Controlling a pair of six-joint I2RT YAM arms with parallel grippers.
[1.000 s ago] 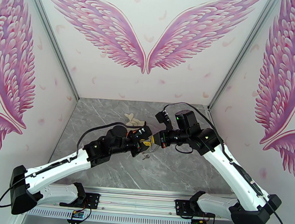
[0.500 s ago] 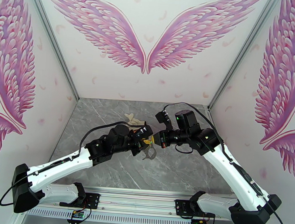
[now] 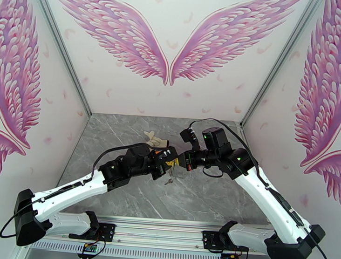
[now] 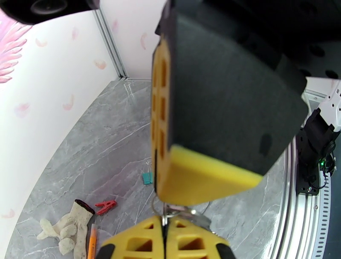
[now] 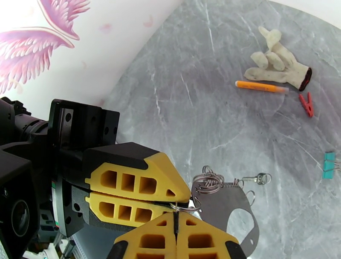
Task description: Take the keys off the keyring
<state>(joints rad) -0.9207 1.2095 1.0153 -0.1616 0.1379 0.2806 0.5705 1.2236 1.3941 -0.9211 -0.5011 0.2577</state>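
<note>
Above mid-counter, left end effector and right end effector are both pressed together, pinching one wire ring. Keyring and keys hang just beneath, apparently braced for pulling apart.

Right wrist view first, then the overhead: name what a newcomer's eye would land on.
Two yellow-tipped pincers meet nose to nose over the middle of the table: the left pincer and the right pincer, both shut, pinch a single wire ring between them. A loose key lies close by on the grey marble table. In the overhead view, huge pink wings spread across the back wall.
</note>
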